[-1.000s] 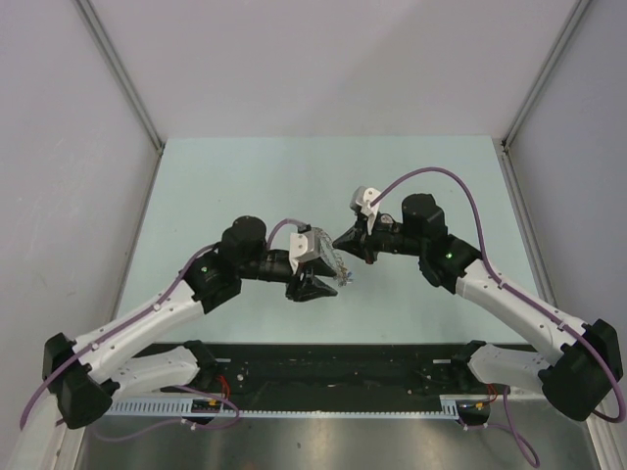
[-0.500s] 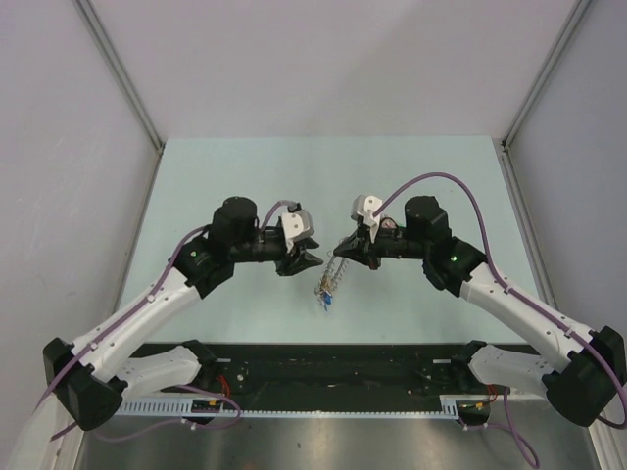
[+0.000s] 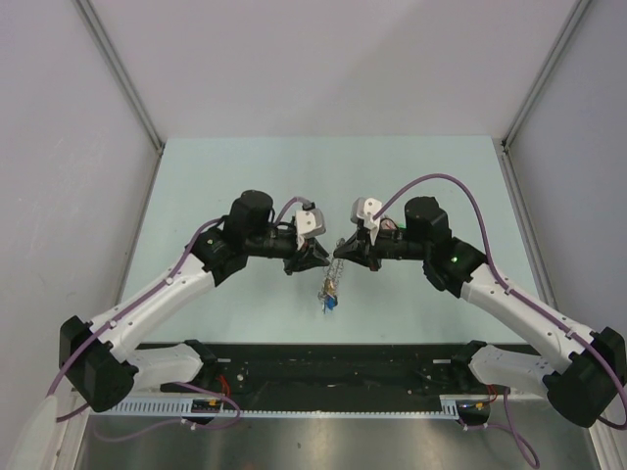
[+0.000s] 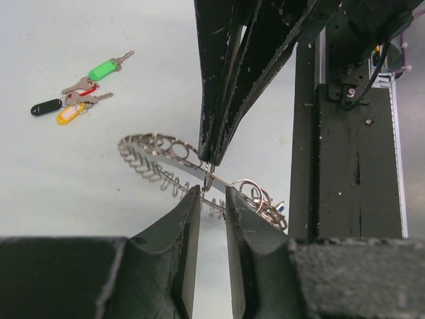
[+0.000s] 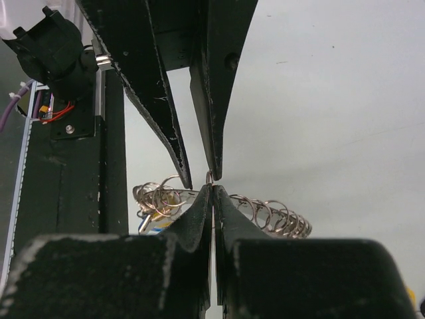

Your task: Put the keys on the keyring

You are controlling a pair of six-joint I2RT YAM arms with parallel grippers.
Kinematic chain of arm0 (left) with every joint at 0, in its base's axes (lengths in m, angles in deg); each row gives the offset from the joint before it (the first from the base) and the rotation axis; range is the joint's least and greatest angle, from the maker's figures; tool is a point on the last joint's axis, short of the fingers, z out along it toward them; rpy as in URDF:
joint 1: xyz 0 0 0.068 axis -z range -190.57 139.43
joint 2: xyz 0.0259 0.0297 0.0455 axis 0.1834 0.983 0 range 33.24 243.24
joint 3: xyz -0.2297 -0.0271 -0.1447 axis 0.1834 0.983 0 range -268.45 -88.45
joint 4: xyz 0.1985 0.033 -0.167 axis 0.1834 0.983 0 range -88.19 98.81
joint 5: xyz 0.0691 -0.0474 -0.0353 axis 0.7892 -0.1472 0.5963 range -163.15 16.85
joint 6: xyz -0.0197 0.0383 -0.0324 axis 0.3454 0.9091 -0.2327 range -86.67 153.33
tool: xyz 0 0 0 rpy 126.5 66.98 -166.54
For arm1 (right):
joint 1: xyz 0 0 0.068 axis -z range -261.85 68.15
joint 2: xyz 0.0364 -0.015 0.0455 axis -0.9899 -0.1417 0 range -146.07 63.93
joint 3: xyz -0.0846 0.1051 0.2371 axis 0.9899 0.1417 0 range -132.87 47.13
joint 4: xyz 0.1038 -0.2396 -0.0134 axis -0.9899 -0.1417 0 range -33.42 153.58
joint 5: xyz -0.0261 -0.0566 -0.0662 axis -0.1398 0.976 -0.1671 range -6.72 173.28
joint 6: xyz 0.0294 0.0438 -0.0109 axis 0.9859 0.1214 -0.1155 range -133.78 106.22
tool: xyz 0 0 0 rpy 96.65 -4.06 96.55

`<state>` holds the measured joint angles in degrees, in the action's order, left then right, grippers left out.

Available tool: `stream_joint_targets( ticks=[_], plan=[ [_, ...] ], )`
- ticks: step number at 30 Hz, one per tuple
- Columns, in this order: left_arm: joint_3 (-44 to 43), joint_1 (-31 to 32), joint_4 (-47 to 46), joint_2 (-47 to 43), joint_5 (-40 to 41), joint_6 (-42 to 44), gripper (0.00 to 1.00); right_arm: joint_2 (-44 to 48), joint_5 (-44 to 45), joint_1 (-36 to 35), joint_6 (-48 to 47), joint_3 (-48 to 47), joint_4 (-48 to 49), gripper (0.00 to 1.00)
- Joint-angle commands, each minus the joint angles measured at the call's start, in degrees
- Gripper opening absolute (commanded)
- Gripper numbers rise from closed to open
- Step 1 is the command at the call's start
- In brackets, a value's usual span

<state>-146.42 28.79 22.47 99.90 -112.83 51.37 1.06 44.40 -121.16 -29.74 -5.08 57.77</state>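
L gripper (image 4: pixel 212 194) back in from 9 o'clock, jaws narrowed to slit astride keyring (image 4: pixel 159 149), not pinching yet; R gripper (image 5: pixel 212 189) clamped on keyring, dangling toward 6; spare keys (image 4: pixel 78 90) on table (image 4: pixel 53 199), 2 o'clock; handover/regrip likely.

Before me lies a pale mint-green flat tabletop (image 3: pixel 245 166), matte and evenly lit. Plain light-grey panel walls (image 3: pixel 323 59) close it in on three sides, joined at the far corners by slim silver metal posts (image 3: pixel 118 69). A long black rail (image 3: pixel 333 362) runs along my near edge, a white slotted strip (image 3: pixel 323 411) just below it.
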Motion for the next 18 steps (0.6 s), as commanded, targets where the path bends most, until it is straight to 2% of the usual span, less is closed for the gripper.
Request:
stream_joint_targets(
  ticks=[1, 9, 12, 16, 18],
  plan=[
    [-1.9, -0.2, -3.0, 0.1, -4.1, -1.3, 0.24, 1.8, -1.7, -0.5, -0.9, -3.1, 2.5, 0.00],
    [-1.0, -0.2, -5.2, 0.2, -5.1, -3.2, 0.18, 1.8, -1.7, -0.7, -1.1, -3.2, 2.6, 0.00],
    [-0.8, -0.2, -5.1, 0.5, -5.1, -3.3, 0.13, 1.8, -1.6, -0.7, -1.1, -3.2, 2.6, 0.00],
    [-0.5, -0.2, -5.0, 0.7, -4.7, -3.3, 0.00, 2.1, -1.5, -0.7, -1.1, -3.1, 2.4, 0.00],
    [-0.3, -0.2, -4.6, 0.4, -3.8, -2.9, 0.00, 2.1, -1.1, -0.7, -0.9, -3.1, 2.1, 0.00]
  ],
)
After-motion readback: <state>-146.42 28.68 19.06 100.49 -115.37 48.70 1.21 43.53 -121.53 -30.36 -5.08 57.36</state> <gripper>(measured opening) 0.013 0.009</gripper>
